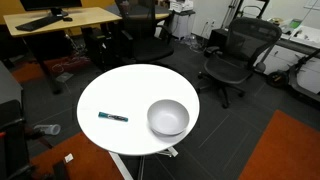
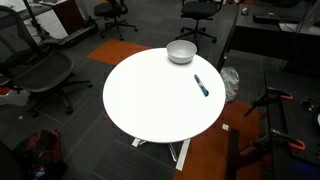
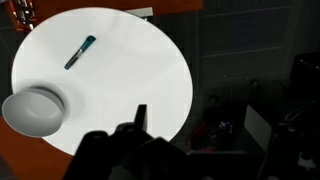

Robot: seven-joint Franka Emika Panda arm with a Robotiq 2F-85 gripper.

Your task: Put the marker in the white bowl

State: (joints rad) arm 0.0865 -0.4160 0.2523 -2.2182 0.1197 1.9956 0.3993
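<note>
The marker (image 1: pixel 112 117) is a slim dark stick with a teal-blue part. It lies flat on the round white table (image 1: pixel 130 88), apart from the white bowl (image 1: pixel 168 118). The bowl stands upright and empty near the table's edge. Both also show in an exterior view, marker (image 2: pixel 201 85) and bowl (image 2: pixel 181 51), and in the wrist view, marker (image 3: pixel 80 51) and bowl (image 3: pixel 33 110). My gripper (image 3: pixel 150 128) shows only in the wrist view as dark shapes high above the table's edge, far from both. One finger stands out against the table; the rest merges with the dark floor.
Black office chairs (image 1: pixel 232 58) stand around the table, and a wooden desk (image 1: pixel 60 20) is behind. More chairs (image 2: pixel 40 72) and an orange floor patch (image 2: pixel 215 150) lie beside the table's white pedestal base (image 2: pixel 178 152).
</note>
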